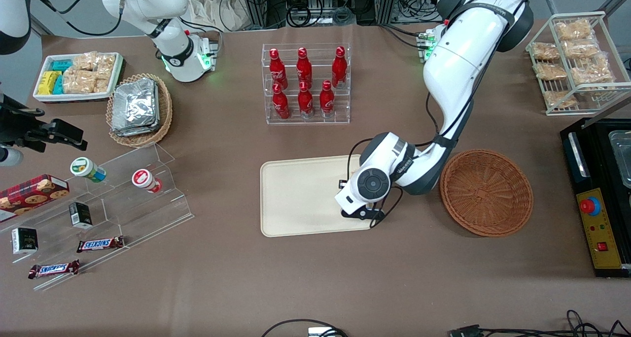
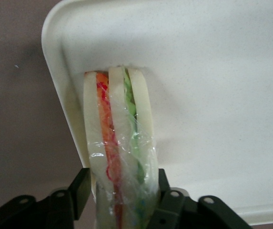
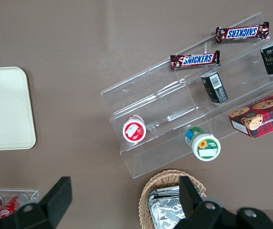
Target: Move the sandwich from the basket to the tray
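Observation:
The clear-wrapped sandwich (image 2: pixel 119 133), pale bread with orange-pink and green filling, stands on end between the fingers of my left gripper (image 2: pixel 123 183), which is shut on it. Its lower tip touches the cream tray (image 2: pixel 212 95) just inside a rounded corner. In the front view the arm's hand (image 1: pixel 367 186) hangs over the tray (image 1: pixel 296 199) at its edge nearest the basket and hides the sandwich. The reddish-brown wicker basket (image 1: pixel 485 194) sits empty beside the tray, toward the working arm's end of the table.
A clear rack of red bottles (image 1: pixel 305 83) stands farther from the front camera than the tray. A black control box (image 1: pixel 596 194) and a wire snack rack (image 1: pixel 574 56) flank the basket. A tan basket of foil packets (image 1: pixel 139 109) and an acrylic shelf (image 1: pixel 123 189) lie toward the parked arm's end.

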You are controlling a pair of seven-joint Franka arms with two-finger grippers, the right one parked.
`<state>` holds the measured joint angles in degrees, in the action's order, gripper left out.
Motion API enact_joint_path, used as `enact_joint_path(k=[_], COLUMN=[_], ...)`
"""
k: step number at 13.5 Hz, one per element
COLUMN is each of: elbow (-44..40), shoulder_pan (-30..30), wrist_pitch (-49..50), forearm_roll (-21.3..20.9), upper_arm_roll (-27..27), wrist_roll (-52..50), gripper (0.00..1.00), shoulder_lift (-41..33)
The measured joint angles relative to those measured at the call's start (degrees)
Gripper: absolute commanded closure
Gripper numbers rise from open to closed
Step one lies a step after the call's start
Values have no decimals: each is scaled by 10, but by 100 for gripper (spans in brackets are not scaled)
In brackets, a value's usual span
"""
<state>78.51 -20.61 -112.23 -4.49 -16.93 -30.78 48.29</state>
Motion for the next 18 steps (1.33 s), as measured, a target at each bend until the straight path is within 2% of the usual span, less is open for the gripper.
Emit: enact_joint_path(k=[2,3,7,10,14,18], elbow=[-2,-5,-35,-43,-45,-44], shoulder_pan=[0,0,2,16,95,171], wrist_pitch=[-1,-1,2,81,239,332], forearm_roll=[0,-1,-38,-47,-51,-50], upper_arm_roll=[0,0,0,9,12,14], wrist_roll=[0,0,0,-1,50,143], gripper=[27,0,0,0,0,0], shoulder_lift=[0,0,-34,-112,-224,-308])
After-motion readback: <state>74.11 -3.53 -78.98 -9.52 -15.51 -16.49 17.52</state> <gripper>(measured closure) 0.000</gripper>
